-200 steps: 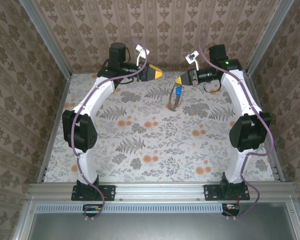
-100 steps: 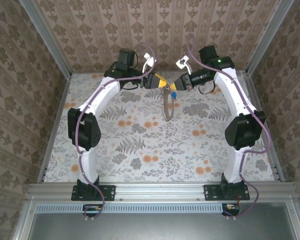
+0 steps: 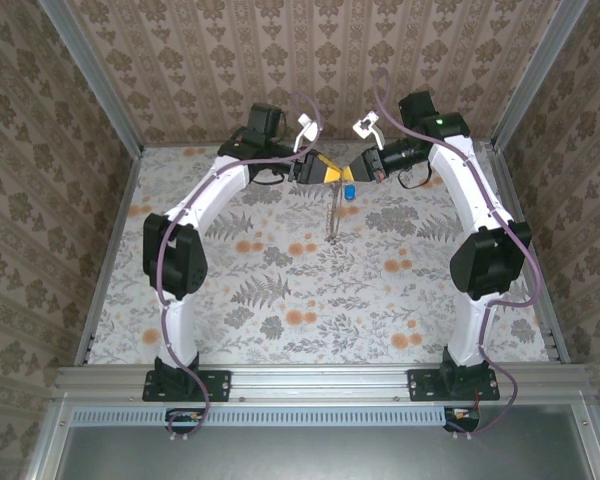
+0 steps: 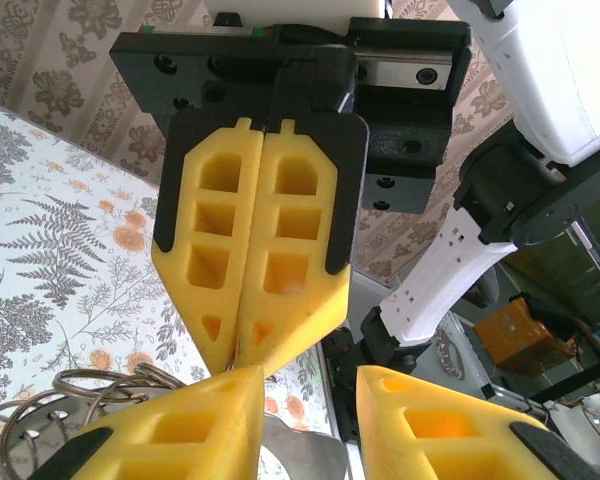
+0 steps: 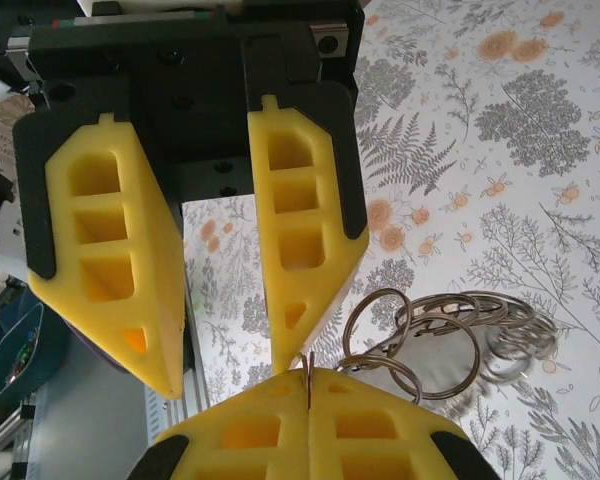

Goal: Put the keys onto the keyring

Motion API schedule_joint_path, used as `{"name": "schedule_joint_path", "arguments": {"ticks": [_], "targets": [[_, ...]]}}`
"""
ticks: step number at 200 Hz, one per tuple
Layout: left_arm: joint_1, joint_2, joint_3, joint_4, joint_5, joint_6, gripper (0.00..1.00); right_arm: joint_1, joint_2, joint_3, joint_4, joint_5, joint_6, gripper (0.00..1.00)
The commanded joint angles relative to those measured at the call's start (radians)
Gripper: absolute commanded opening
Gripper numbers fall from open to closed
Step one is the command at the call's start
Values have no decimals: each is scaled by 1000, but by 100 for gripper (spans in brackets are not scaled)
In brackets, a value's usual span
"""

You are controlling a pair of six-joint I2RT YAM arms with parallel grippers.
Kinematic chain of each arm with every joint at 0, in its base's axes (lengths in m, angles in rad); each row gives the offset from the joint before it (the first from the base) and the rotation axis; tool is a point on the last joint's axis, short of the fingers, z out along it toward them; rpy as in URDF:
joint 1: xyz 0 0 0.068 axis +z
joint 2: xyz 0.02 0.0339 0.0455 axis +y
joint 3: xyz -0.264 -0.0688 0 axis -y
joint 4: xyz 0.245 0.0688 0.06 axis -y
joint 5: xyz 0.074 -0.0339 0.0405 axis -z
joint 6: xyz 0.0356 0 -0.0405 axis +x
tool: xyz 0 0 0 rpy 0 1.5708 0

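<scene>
My right gripper is shut on a thin metal ring of the keyring, whose linked rings trail off to the right above the floral table. In the top view the keyring's strap hangs down from the two grippers, and the blue key dangles just under the right gripper. My left gripper faces the right one tip to tip. Its jaws stand apart with the right gripper's shut tips just above the gap. Some rings show at its left finger.
The floral table lies well below the raised grippers. Patterned walls close the back and sides, and a metal rail runs along the near edge by the arm bases. Purple cables loop over both wrists.
Both grippers came together at the middle back, the left arm still sliding right over the last half second. The key and strap swung left with the right gripper.
</scene>
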Motion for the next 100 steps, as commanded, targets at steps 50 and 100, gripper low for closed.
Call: {"name": "schedule_joint_path", "arguments": {"ticks": [50, 100], "targets": [[15, 14, 29, 7, -18, 26, 29, 0, -8, 12, 9, -22, -7, 0], [58, -32, -16, 73, -43, -7, 29, 0, -5, 5, 18, -19, -3, 0]]}}
